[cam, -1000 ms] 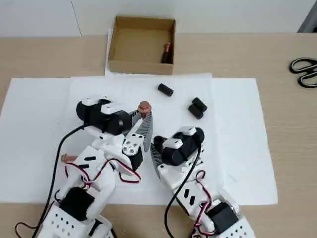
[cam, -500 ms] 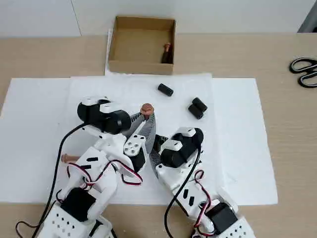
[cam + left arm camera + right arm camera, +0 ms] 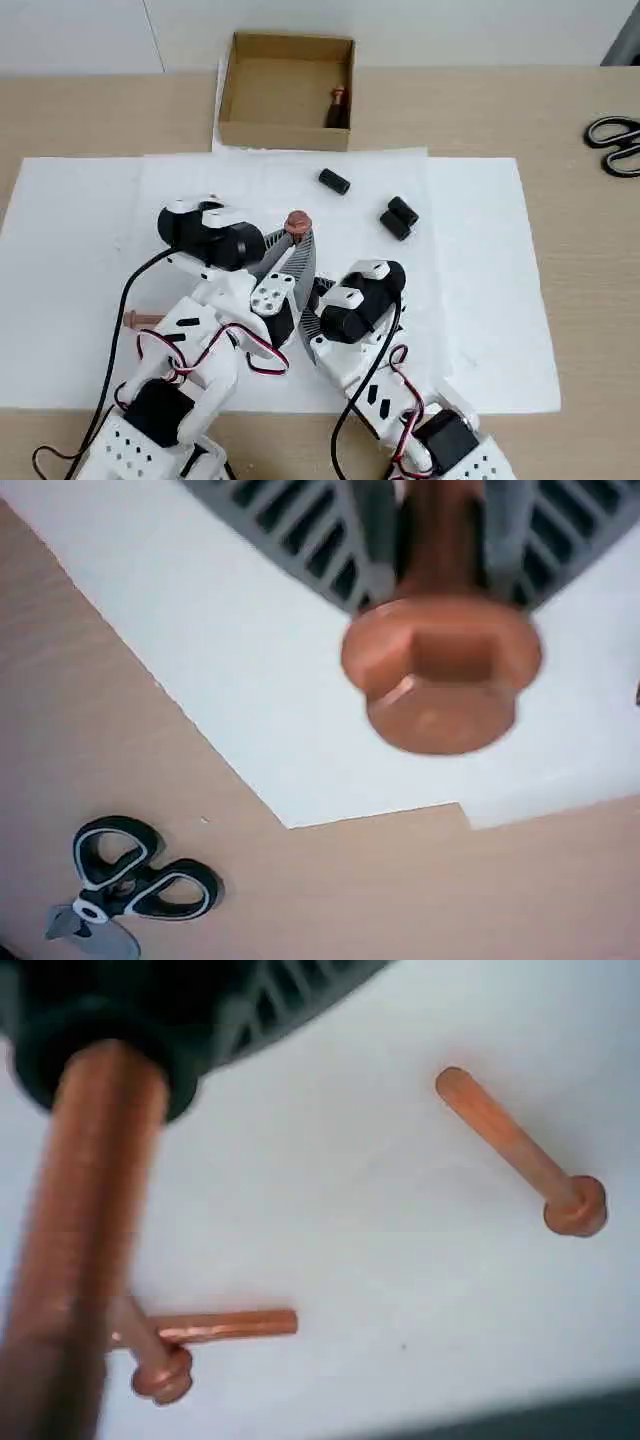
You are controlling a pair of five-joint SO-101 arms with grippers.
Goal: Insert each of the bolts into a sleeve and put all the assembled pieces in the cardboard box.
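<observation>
The cardboard box (image 3: 240, 95) at the far edge of the surface (image 3: 90, 110) holds one assembled piece (image 3: 337, 107) against its wall, while three loose sleeves (image 3: 334, 181) lie on the white paper (image 3: 480, 260) nearby. The left pincer (image 3: 440, 540) is clamped on the shaft of a bolt (image 3: 440, 670), just below its head. Close beside it, the right pincer (image 3: 313, 298) grips a black sleeve (image 3: 90, 1050) with the bolt's shaft running out through it, above three spare bolts (image 3: 520, 1150) on the paper.
</observation>
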